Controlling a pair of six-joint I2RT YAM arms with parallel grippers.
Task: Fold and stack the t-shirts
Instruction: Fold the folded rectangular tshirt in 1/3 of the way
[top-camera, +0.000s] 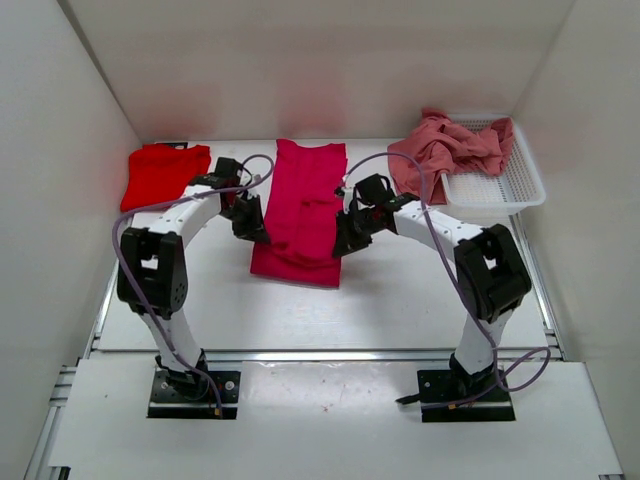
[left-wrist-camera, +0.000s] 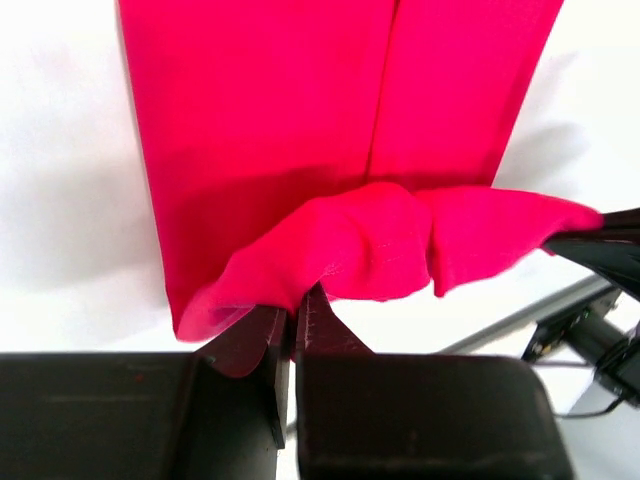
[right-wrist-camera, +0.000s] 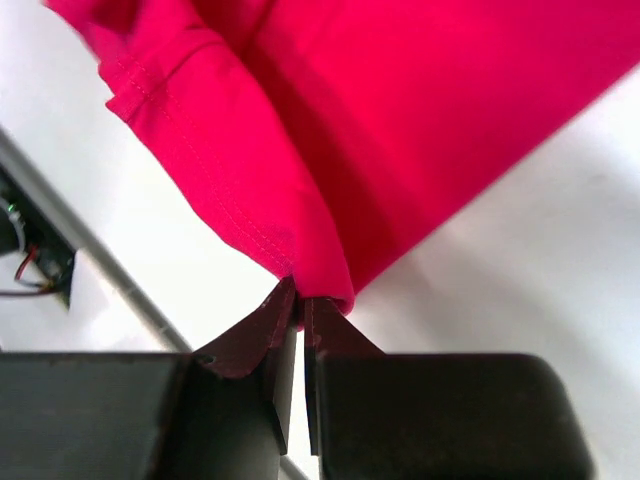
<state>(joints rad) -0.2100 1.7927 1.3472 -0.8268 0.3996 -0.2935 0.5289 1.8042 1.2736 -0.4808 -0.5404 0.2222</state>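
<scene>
Left end effector (left-wrist-camera: 297, 303) and right end effector (right-wrist-camera: 298, 293) clamped tight on the near hem of the magenta shirt (top-camera: 305, 195). Move both in step, hem taut, so the fold lands square

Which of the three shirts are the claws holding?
The magenta shirt in the middle: left gripper and right gripper both pinch its near edge. The red shirt lies far left, the pink shirt heaped on the basket.

Overhead view; both wrist cameras closely face magenta shirt (left-wrist-camera: 300, 150).
</scene>
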